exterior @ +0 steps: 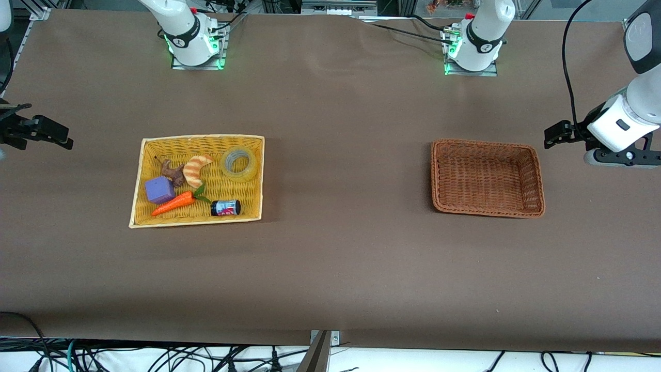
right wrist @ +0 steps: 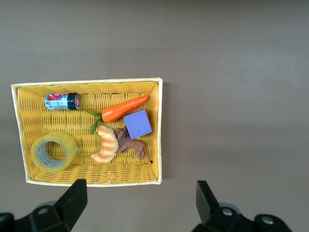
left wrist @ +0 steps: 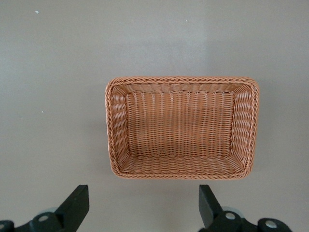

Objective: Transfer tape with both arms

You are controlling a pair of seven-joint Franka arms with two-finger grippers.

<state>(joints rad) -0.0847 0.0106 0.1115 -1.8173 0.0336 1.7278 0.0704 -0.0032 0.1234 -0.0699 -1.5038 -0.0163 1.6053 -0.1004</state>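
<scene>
The tape (exterior: 252, 168), a translucent yellowish ring, lies flat in the yellow basket (exterior: 201, 138), in the corner farthest from the front camera and toward the table's middle. It also shows in the right wrist view (right wrist: 70, 151). My right gripper (exterior: 51, 133) hangs open and empty above the table's end beside the yellow basket (right wrist: 87, 82), well apart from the tape; its fingers (right wrist: 72, 198) frame bare table. My left gripper (exterior: 555, 135) hangs open and empty above the table beside the brown basket (exterior: 485, 142), its fingers (left wrist: 77, 203) wide apart.
The yellow basket also holds a toy croissant (exterior: 196, 170), a brown figurine (exterior: 173, 172), a purple cube (exterior: 159, 190), a carrot (exterior: 173, 203) and a small black jar (exterior: 225, 207). The brown wicker basket (left wrist: 183, 79) holds nothing. Nothing covers the table between the baskets.
</scene>
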